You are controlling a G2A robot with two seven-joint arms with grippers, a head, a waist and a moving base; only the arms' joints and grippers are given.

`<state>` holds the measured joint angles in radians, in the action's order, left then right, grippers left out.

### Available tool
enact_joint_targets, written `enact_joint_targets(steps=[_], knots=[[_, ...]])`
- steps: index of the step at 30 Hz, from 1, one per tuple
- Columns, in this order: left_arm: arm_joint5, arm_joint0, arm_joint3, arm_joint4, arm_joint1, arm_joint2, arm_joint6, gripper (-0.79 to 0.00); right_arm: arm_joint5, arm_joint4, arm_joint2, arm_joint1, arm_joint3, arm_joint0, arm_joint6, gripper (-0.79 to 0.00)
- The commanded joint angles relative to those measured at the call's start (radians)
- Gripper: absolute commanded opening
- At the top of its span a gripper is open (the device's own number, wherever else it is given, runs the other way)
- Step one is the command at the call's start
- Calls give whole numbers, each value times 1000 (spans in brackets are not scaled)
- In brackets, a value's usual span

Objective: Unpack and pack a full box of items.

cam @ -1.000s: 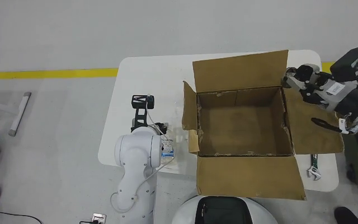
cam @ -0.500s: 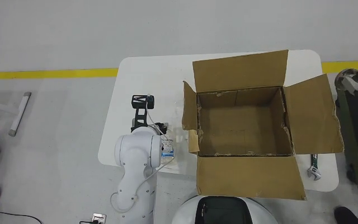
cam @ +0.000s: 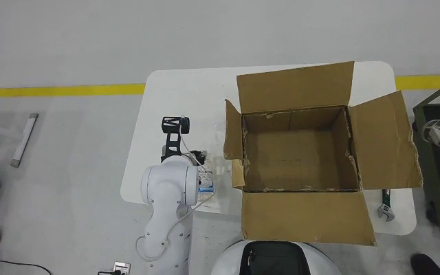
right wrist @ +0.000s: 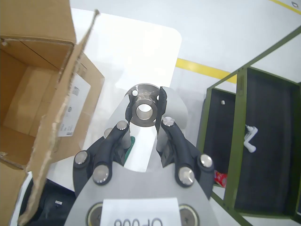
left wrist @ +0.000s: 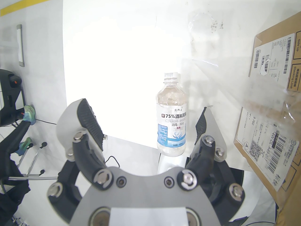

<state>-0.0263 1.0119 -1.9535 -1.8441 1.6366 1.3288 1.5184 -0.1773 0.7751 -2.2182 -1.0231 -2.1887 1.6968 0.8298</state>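
Note:
The open cardboard box [cam: 299, 159] sits on the white table [cam: 185, 96], its inside bare [right wrist: 25, 88]. A clear bottle [left wrist: 171, 118] with a blue and white label lies near the table's front edge [cam: 205, 181], left of the box. My left gripper [left wrist: 144, 114] hovers open above it, one finger on each side and neither touching. My right gripper [right wrist: 144, 109] is shut on a metal flanged bushing [right wrist: 141, 92], held above the table's right end between the box flap [right wrist: 68, 95] and a green bin [right wrist: 258, 130].
The green-framed bin [cam: 427, 130] with black lining stands off the table's right end and holds a white part [right wrist: 250, 139]. A wrench [cam: 385, 206] lies at the table's right front edge. The box's flaps are spread outward on all sides.
The right arm, over the box's right flap a second ago, has swung away to the right and left the top view. The left arm and bottle have not moved.

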Motion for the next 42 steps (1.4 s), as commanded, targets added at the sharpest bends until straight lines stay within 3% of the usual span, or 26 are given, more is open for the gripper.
enact_joint_targets(steps=[1,10,23,42], knots=[[0,0,0,0,0,0,0,0,2,14,-1,-4,6,43,-13,-785],[0,0,0,0,0,0,0,0,26,65,73,-20,59,152,-76,-785],[0,0,0,0,0,0,0,0,72,189,148,-20,50,179,27,-785],[0,0,0,0,0,0,0,0,76,199,187,-29,101,207,20,-785]])
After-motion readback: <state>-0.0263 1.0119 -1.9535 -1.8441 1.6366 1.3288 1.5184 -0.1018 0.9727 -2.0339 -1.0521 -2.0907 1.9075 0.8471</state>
